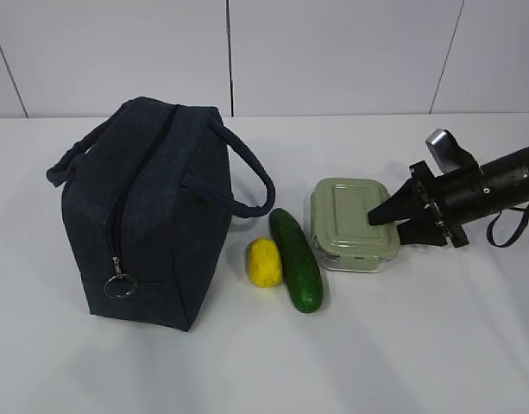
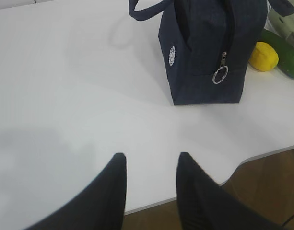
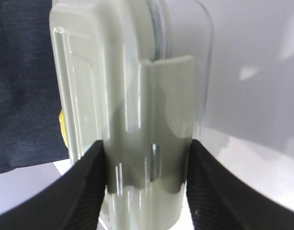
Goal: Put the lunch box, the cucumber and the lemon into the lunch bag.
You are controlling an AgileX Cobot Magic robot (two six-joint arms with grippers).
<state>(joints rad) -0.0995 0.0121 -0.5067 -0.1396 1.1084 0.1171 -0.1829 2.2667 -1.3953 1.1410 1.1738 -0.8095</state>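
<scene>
The navy lunch bag (image 1: 147,216) stands upright at the left with its zipper closed and the ring pull (image 1: 120,285) hanging at its near end. The yellow lemon (image 1: 264,262) and the dark green cucumber (image 1: 296,259) lie side by side just right of it. Right of the cucumber sits the lunch box (image 1: 346,220), sage-green lid up. My right gripper (image 1: 387,226) reaches in from the right and is shut on the box's right end; in the right wrist view the lunch box (image 3: 132,96) fills the gap of the gripper (image 3: 146,143). My left gripper (image 2: 151,155) hangs open and empty.
In the left wrist view the lunch bag (image 2: 204,48) stands beyond the open fingers, with the lemon (image 2: 263,56) and cucumber (image 2: 288,57) at its right. The white table's front edge (image 2: 204,191) and a brown floor show below the left gripper. A white panelled wall (image 1: 333,52) backs the table.
</scene>
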